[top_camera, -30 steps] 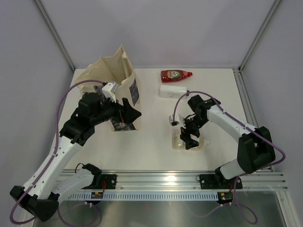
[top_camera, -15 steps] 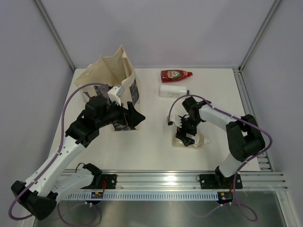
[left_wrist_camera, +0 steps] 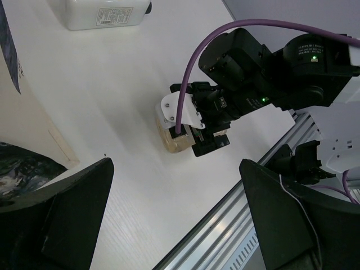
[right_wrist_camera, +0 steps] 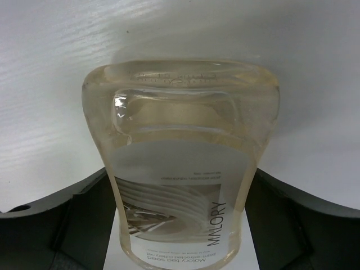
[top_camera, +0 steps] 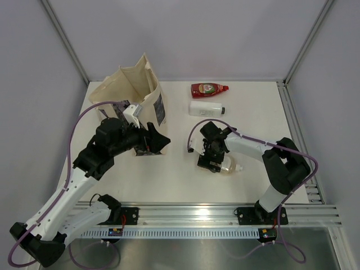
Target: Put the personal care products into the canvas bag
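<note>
Right gripper [right_wrist_camera: 180,222] is down over the clear amber bottle [right_wrist_camera: 180,135], one finger tight along each side of the body. From the wrist view I honestly can't tell if the pads have bitten or are just hugging it, so call the grip unconfirmed. The bottle is lying flat on the table [top_camera: 180,188], cap end pointing toward the right side, well apart from the canvas bag [top_camera: 132,90].

My take on doing this pick well: the plastic looks slick and curved, and there's liquid in it, so I'd squeeze square across the widest part of the body. Too near the end and it may squirt out. Get it snug, then lift straight up before any swing, because the liquid will shift the weight.

Left gripper [top_camera: 157,135] is spread wide with nothing in it, hanging just in front of the bag's printed panel. So I'd carry the bottle high and come in over the bag's open top, not through that arm.

The red bottle [top_camera: 209,89] and white bottle [top_camera: 206,108] lie at the back of the table, not yet bagged.
</note>
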Action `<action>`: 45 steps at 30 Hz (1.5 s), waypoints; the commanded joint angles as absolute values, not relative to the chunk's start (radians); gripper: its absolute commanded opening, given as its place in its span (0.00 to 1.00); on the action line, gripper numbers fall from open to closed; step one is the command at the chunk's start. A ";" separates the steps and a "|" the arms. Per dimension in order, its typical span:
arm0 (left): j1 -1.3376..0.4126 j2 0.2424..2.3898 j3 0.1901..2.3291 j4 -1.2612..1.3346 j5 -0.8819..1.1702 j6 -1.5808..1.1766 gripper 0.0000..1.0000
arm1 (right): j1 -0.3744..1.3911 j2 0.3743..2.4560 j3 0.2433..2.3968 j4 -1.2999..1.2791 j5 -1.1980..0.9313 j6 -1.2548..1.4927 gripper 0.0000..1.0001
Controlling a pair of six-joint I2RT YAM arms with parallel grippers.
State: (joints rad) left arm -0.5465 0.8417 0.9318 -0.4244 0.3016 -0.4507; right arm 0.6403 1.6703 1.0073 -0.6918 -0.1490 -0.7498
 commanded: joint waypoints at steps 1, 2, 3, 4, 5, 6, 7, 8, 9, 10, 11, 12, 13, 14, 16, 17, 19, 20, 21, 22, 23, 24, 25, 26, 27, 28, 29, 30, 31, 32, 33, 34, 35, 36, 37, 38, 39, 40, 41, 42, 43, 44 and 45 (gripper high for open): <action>-0.554 0.836 0.928 -0.387 0.291 -0.462 0.99 | 0.680 1.741 0.972 -0.635 -0.006 -0.625 0.63; -0.554 0.838 0.928 -0.380 0.293 -0.465 0.99 | 0.680 1.740 0.977 -0.646 -0.006 -0.621 0.72; -0.555 0.839 0.928 -0.379 0.296 -0.466 0.99 | 0.680 1.738 0.982 -0.652 -0.005 -0.618 0.81; -0.557 0.844 0.928 -0.376 0.299 -0.468 0.99 | 0.680 1.730 0.982 -0.664 -0.006 -0.617 0.99; -0.558 0.845 0.927 -0.371 0.301 -0.471 0.99 | 0.681 1.727 0.982 -0.670 -0.018 -0.617 1.00; -0.560 0.845 0.925 -0.368 0.304 -0.471 0.99 | 0.680 1.729 0.991 -0.676 -0.026 -0.617 1.00; -0.560 0.847 0.925 -0.364 0.304 -0.475 0.99 | 0.680 1.738 1.000 -0.702 -0.043 -0.614 0.99; -0.561 0.848 0.925 -0.359 0.305 -0.477 0.99 | 0.680 1.744 1.014 -0.719 -0.070 -0.615 0.98; -0.561 0.850 0.927 -0.357 0.307 -0.477 0.99 | 0.680 1.758 1.031 -0.741 -0.080 -0.615 0.97; -0.561 0.850 0.928 -0.354 0.307 -0.480 0.99 | 0.680 1.764 1.035 -0.744 -0.087 -0.615 0.95; -0.563 0.851 0.931 -0.354 0.305 -0.480 0.99 | 0.680 1.767 1.038 -0.744 -0.087 -0.617 0.91; -0.563 0.851 0.930 -0.353 0.304 -0.480 0.99 | 0.680 1.772 1.040 -0.736 -0.089 -0.614 0.88; -0.563 0.851 0.931 -0.351 0.302 -0.485 0.99 | 0.678 1.770 1.042 -0.732 -0.090 -0.611 0.85; -0.564 0.853 0.931 -0.348 0.302 -0.488 0.99 | 0.678 1.767 1.042 -0.726 -0.101 -0.603 0.76; -0.568 0.856 0.928 -0.339 0.290 -0.509 0.99 | 0.670 1.752 1.055 -0.718 -0.144 -0.575 0.48; -0.571 0.859 0.928 -0.331 0.288 -0.520 0.99 | 0.661 1.744 1.064 -0.716 -0.167 -0.562 0.08; -0.577 0.879 0.928 -0.308 0.281 -0.555 0.99 | 0.603 1.715 1.094 -0.715 -0.230 -0.516 0.00; -0.584 0.887 0.928 -0.298 0.276 -0.567 0.99 | 0.577 1.704 1.103 -0.718 -0.312 -0.506 0.00; -0.591 0.903 0.928 -0.288 0.265 -0.596 0.99 | 0.516 1.686 1.121 -0.719 -0.355 -0.479 0.00; -0.598 0.914 0.928 -0.266 0.256 -0.612 0.99 | 0.482 1.675 1.132 -0.721 -0.400 -0.465 0.00; -0.601 0.926 0.930 -0.253 0.252 -0.626 0.99 | 0.442 1.666 1.143 -0.722 -0.514 -0.451 0.00; -0.604 0.952 0.931 -0.241 0.235 -0.661 0.99 | 0.407 1.649 1.156 -0.719 -0.566 -0.425 0.00; -0.610 0.968 0.933 -0.214 0.227 -0.682 0.99 | 0.352 1.640 1.160 -0.715 -0.645 -0.417 0.00; -0.614 0.983 0.933 -0.192 0.213 -0.699 0.99 | 0.329 1.620 1.163 -0.713 -0.684 -0.410 0.00; -0.617 1.002 0.937 -0.175 0.204 -0.718 0.99 | 0.309 1.608 1.160 -0.697 -0.724 -0.399 0.00; -0.624 1.044 0.946 -0.151 0.199 -0.748 0.99 | 0.276 1.599 1.158 -0.686 -0.753 -0.390 0.00; -0.626 1.069 0.980 -0.143 0.190 -0.761 0.99 | 0.264 1.582 1.154 -0.674 -0.814 -0.371 0.00; -0.629 1.093 1.001 -0.146 0.181 -0.781 0.99 | 0.252 1.574 1.152 -0.664 -0.843 -0.361 0.00; -0.638 1.150 1.026 -0.149 0.158 -0.793 0.99 | 0.232 1.566 1.146 -0.654 -0.892 -0.345 0.00; -0.641 1.175 1.070 -0.156 0.141 -0.820 0.99 | 0.219 1.554 1.143 -0.631 -0.914 -0.312 0.00; -0.644 1.202 1.092 -0.178 0.123 -0.836 0.99 | 0.212 1.548 1.141 -0.618 -0.940 -0.295 0.00; -0.649 1.230 1.109 -0.181 0.114 -0.851 0.99 | 0.201 1.545 1.140 -0.606 -0.980 -0.276 0.00; -0.650 1.280 1.121 -0.181 0.098 -0.867 0.99 | 0.187 1.536 1.140 -0.586 -0.995 -0.249 0.00; -0.653 1.304 1.143 -0.184 0.088 -0.896 0.99 | 0.184 1.531 1.140 -0.577 -1.008 -0.236 0.00; -0.663 1.330 1.155 -0.180 0.084 -0.900 0.99 | 0.183 1.526 1.141 -0.572 -1.020 -0.229 0.00; -0.667 1.382 1.166 -0.175 0.087 -0.902 0.98 | 0.183 1.520 1.146 -0.565 -1.029 -0.218 0.00; -0.678 1.406 1.193 -0.167 0.092 -0.896 0.99 | 0.183 1.517 1.149 -0.560 -1.038 -0.209 0.00; -0.683 1.432 1.209 -0.166 0.097 -0.891 0.99 | 0.183 1.514 1.149 -0.554 -1.055 -0.200 0.00; -0.686 1.483 1.222 -0.164 0.107 -0.887 0.99 | 0.183 1.508 1.152 -0.543 -1.061 -0.180 0.00; -0.689 1.506 1.238 -0.164 0.115 -0.879 0.99 | 0.183 1.505 1.152 -0.535 -1.068 -0.170 0.00; -0.692 1.528 1.264 -0.164 0.123 -0.874 0.99 | 0.183 1.499 1.152 -0.528 -1.075 -0.163 0.00; -0.695 1.548 1.275 -0.163 0.138 -0.871 0.99 | 0.183 1.494 1.155 -0.520 -1.077 -0.150 0.00; -0.696 1.581 1.284 -0.147 0.150 -0.864 0.99 | 0.183 1.493 1.157 -0.520 -1.080 -0.149 0.00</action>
State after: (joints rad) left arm -0.6865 1.5345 1.2190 -0.2131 0.1360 -0.8654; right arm 0.1875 1.5723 1.0958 -0.5938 -0.9390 -0.2211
